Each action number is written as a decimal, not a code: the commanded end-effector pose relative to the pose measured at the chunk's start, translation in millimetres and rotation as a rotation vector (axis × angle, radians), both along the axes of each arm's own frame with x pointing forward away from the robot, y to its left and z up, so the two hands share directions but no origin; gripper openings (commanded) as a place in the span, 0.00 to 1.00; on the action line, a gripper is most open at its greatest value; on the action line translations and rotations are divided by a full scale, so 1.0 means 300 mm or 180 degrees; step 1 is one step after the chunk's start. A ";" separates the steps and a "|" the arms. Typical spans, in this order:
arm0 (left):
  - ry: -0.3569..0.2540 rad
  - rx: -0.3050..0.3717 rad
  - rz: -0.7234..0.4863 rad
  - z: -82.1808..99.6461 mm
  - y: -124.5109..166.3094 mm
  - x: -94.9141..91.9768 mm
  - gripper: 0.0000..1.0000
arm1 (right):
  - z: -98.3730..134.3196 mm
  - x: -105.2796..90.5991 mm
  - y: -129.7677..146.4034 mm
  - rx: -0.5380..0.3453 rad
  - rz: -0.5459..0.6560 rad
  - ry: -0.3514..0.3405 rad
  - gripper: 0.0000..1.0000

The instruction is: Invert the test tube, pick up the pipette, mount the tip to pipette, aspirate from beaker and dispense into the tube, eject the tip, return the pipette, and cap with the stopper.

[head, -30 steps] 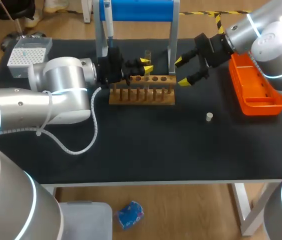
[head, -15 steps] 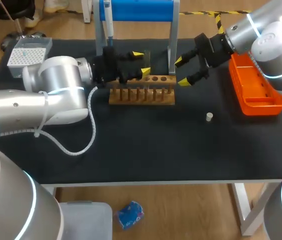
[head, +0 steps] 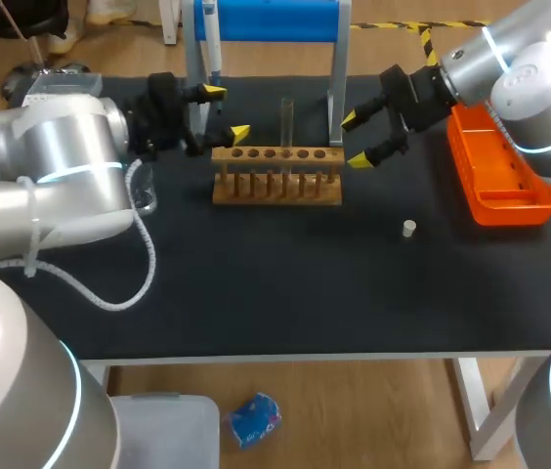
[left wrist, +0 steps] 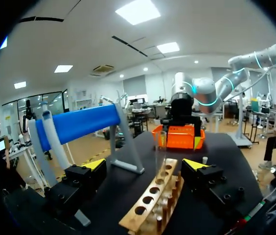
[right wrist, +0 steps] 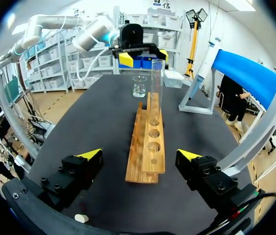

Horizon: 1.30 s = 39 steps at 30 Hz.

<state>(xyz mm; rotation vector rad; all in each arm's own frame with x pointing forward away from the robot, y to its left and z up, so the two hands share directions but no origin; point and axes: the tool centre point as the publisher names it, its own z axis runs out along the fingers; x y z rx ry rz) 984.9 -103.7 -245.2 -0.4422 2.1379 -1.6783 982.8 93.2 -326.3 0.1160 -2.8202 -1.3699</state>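
**A:** Where is the test tube?

**B:** The test tube point(head: 286, 119) stands upright in a middle hole of the wooden rack point(head: 275, 188). That is on the far part of the table point(head: 285, 283), in front of the blue stand point(head: 266, 20).

**A:** Is either claw on it?

**B:** No. The left gripper point(head: 223, 112) is beside the rack's left end, its 2 fingers apart with nothing between them. The right gripper point(head: 354, 139) is just off the rack's right end, spread wide and also empty. The tube is between the 2 grippers, and neither touches it.

**A:** And the other things?

**B:** The pipette point(head: 212, 44) hangs at the stand's left post. The stopper point(head: 408, 229) lies on the table, right of the rack and nearer. The beaker point(right wrist: 139, 85) stands left of the rack, by the left arm. An orange tray point(head: 510, 210) sits at the table's right side.
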 end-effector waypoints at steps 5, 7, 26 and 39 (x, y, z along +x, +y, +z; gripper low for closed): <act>0.0221 0.0171 0.0286 0.114 0.200 -0.184 1.00 | 0.000 0.005 -0.001 -0.0008 0.0013 0.0010 1.00; 0.0249 0.0222 0.0292 0.128 0.223 -0.203 1.00 | 0.000 0.005 -0.001 -0.0008 0.0013 0.0010 1.00; 0.0453 0.0498 0.0165 0.142 0.277 -0.282 1.00 | 0.000 0.005 -0.001 -0.0008 0.0013 0.0010 1.00; 0.0521 0.0380 0.0255 0.157 0.328 -0.254 1.00 | 0.005 -0.019 0.002 0.0045 0.0055 0.0027 1.00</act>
